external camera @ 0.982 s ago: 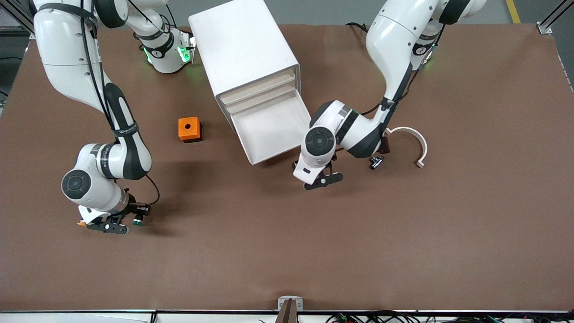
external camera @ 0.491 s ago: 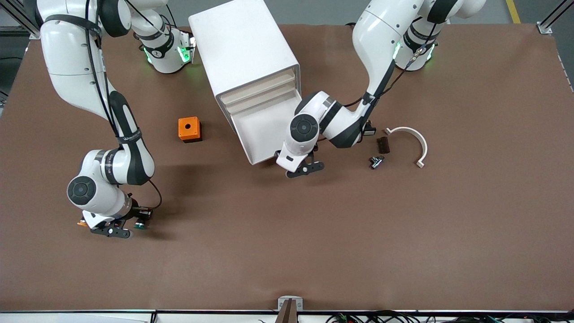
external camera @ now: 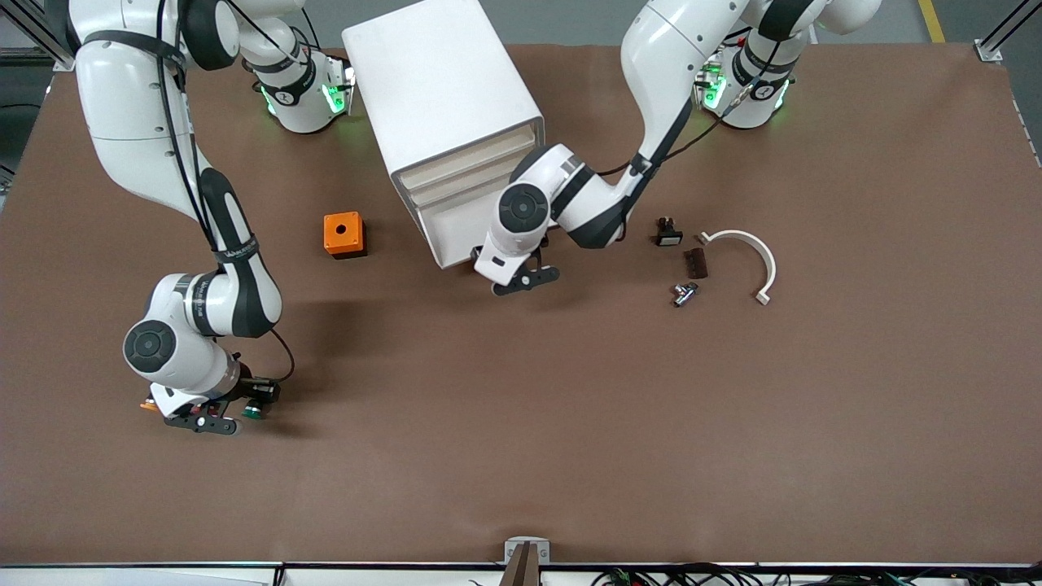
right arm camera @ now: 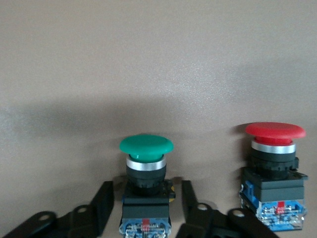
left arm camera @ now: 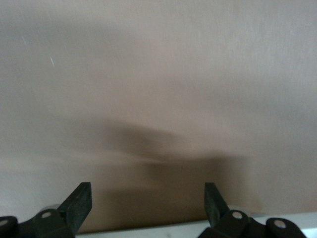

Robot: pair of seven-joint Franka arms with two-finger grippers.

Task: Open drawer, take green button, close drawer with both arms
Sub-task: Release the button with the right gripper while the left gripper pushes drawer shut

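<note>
The white cabinet (external camera: 440, 81) stands near the arms' bases. Its third drawer (external camera: 452, 240) sticks out a short way and shows an empty white tray. My left gripper (external camera: 521, 281) is open at the drawer's front. In the left wrist view its fingers (left arm camera: 147, 191) stand wide apart with nothing between them and a white edge (left arm camera: 163, 229) shows below them. The green-capped button (right arm camera: 146, 148) sits between my right gripper's fingers (right arm camera: 146, 191), with a gap on each side of its black body. In the front view the button (external camera: 252, 412) and my right gripper (external camera: 203, 423) are low over the table at the right arm's end.
A red-capped button (right arm camera: 275, 163) stands close beside the green one. An orange box (external camera: 344, 234) lies beside the cabinet toward the right arm's end. A white curved piece (external camera: 766, 253) and small dark parts (external camera: 694, 262) lie toward the left arm's end.
My left gripper has moved toward the cabinet and the drawer has slid a little way in. My right gripper and the green button have shifted slightly nearer the front camera.
</note>
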